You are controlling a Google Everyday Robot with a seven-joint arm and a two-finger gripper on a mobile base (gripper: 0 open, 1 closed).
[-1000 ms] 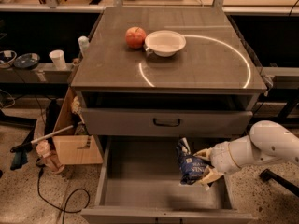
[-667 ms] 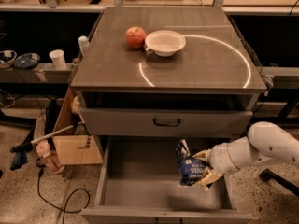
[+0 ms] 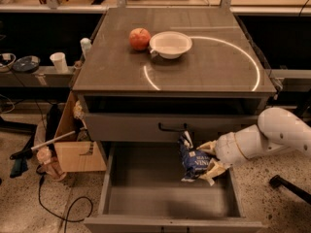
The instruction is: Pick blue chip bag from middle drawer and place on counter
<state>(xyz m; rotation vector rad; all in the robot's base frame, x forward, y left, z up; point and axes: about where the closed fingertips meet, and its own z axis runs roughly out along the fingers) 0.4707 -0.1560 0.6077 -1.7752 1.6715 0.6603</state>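
The middle drawer point(image 3: 146, 198) hangs open below the counter point(image 3: 204, 67), its floor bare across the left and centre. Near its right wall the gripper point(image 3: 208, 159) pinches the upright blue chip bag point(image 3: 192, 160), with the white arm point(image 3: 272, 135) reaching in from the right.

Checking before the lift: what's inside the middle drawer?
Inside the middle drawer: the blue chip bag, clamped in the gripper at its right side. No other item shows. The floor under bag and arm is covered.
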